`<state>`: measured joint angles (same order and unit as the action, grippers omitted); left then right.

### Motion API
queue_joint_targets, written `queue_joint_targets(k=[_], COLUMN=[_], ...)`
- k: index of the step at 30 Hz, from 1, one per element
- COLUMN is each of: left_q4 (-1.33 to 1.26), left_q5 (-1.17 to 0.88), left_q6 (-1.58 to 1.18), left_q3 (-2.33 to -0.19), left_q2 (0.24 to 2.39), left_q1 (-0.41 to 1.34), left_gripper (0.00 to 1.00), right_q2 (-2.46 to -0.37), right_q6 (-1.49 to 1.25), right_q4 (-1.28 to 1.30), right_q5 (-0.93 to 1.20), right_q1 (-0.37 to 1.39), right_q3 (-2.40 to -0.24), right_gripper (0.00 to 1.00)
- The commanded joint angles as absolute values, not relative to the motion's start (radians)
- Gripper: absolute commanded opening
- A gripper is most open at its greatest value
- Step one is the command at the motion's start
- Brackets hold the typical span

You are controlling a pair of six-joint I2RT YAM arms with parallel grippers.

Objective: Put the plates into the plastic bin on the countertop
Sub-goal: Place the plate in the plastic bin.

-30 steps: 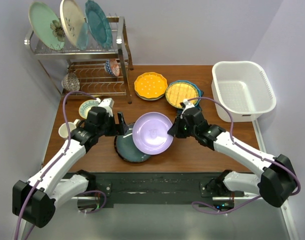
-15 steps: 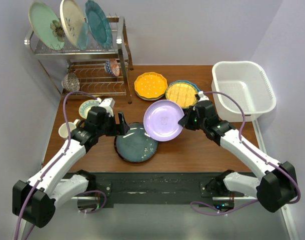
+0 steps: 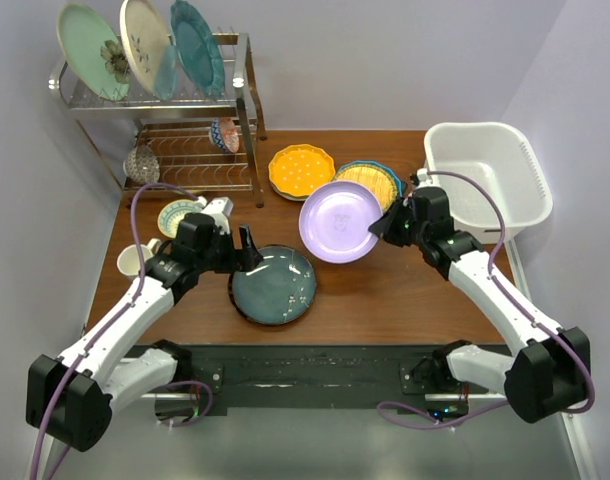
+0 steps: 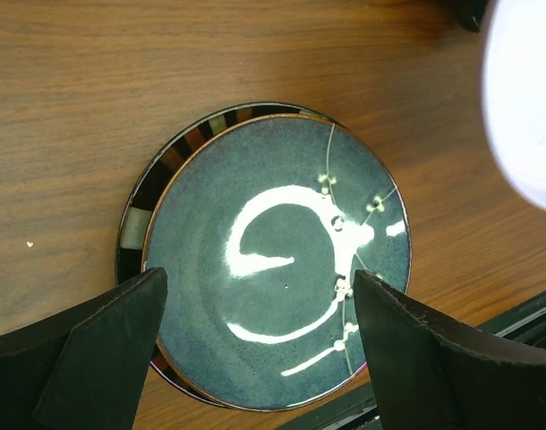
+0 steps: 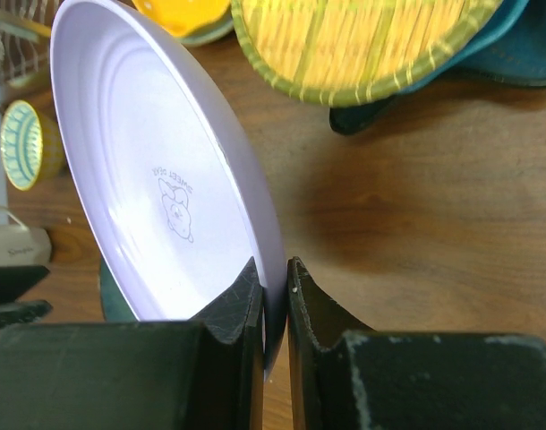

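My right gripper (image 3: 382, 227) (image 5: 273, 282) is shut on the rim of the lilac plate (image 3: 339, 221) (image 5: 157, 170), holding it tilted in the air just left of the white plastic bin (image 3: 488, 180). The dark-rimmed plate with the grey centre (image 3: 273, 284) (image 4: 273, 260) lies flat on the table. My left gripper (image 3: 243, 250) (image 4: 255, 349) hovers open at that plate's left edge, nothing between its fingers. Behind, the yellow scalloped plate (image 3: 300, 170) (image 5: 179, 13) and the yellow gridded plate (image 3: 370, 182) (image 5: 354, 45) rest on the table, the gridded one on a blue plate (image 5: 501, 54).
A chrome wire rack (image 3: 165, 130) at the back left holds three upright plates and two small patterned bowls (image 3: 223, 134). A small green bowl (image 3: 175, 214) and a white cup (image 3: 132, 260) sit near my left arm. Walls close in on both sides.
My right arm has lifted the lilac plate off the dark plate and carried it up and right toward the bin. The left gripper has stayed where it was, open.
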<state>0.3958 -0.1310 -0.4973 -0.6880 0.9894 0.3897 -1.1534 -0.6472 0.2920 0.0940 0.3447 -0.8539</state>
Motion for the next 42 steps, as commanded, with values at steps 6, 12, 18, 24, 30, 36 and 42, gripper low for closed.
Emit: queue_joint_targets(k=[6,12,18,24,30,36,42], left_q4=[0.327,0.314,0.310,0.325,0.350,0.351,0.348], left_q5=[-0.204,-0.221,-0.222,-0.204,-0.179,-0.184,-0.193], left_q6=[-0.526,-0.528,-0.526,-0.514,-0.494,-0.491,-0.489], left_q3=[-0.677,-0.678,-0.681,-0.707,-0.726,-0.718,-0.713], left_q2=[1.017,1.031,1.045,1.058,1.071,1.083,1.086], left_q1=[0.393,0.393,0.394,0.403,0.414,0.422,0.425], left_gripper=[0.90,0.90,0.90,0.90,0.91,0.91,0.91], right_q2=[-1.184,-1.210,-1.229,-1.233,-1.232,-1.239,-1.246], right_q6=[-0.660,-0.684,-0.693,-0.696,-0.703,-0.709,-0.718], right_q4=[0.238,0.221,0.204,0.199,0.195,0.192,0.176], right_q5=[0.182,0.233,0.275,0.304,0.364,0.420,0.463], right_q1=[0.269,0.200,0.143,0.081,0.003,-0.092,-0.182], right_q3=[-0.979,-1.000,-1.025,-1.029,-1.029,-1.029,-1.012], right_gripper=[0.00,0.00,0.00,0.00,0.00,0.00,0.00])
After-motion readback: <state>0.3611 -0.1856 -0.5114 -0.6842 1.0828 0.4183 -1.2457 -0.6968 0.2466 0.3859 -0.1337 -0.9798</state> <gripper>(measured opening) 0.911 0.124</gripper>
